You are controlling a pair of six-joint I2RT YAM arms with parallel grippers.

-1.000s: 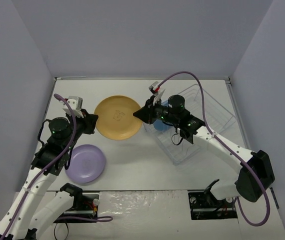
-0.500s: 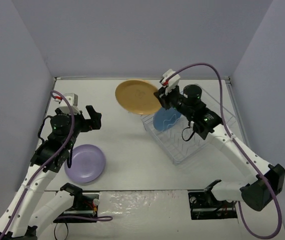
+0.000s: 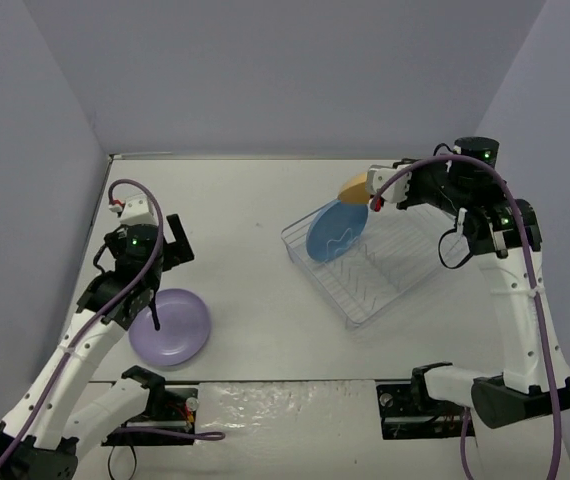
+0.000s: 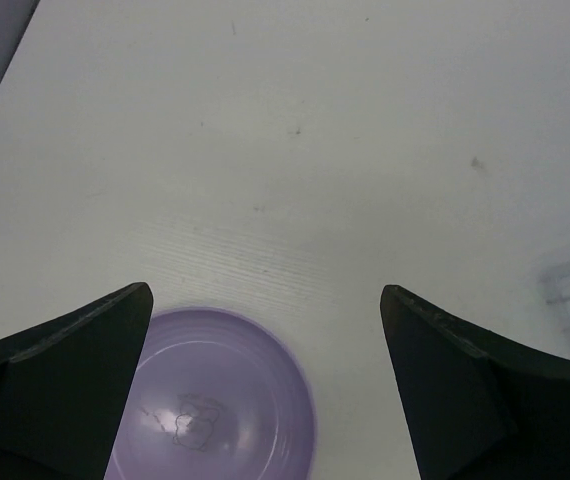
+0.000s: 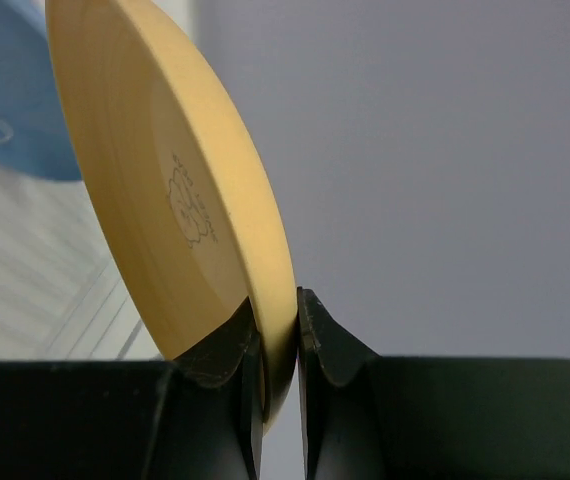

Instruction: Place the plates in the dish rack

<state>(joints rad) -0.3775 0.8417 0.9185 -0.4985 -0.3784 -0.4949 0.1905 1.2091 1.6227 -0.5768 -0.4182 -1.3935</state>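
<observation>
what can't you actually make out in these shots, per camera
orange-yellow plate: top view, mostly hidden behind the right wrist; only a sliver shows.
blue plate: which dish rack slot, if any, holds it; clear dividers too faint from above, blurred in right wrist view.
purple plate: left wrist view, cut by bottom edge and the jaws.

No words for me to read: only a faint scribbled mark [image 5: 191,208] on my yellow plate [image 5: 130,140], another on the purple plate [image 4: 235,380].
</observation>
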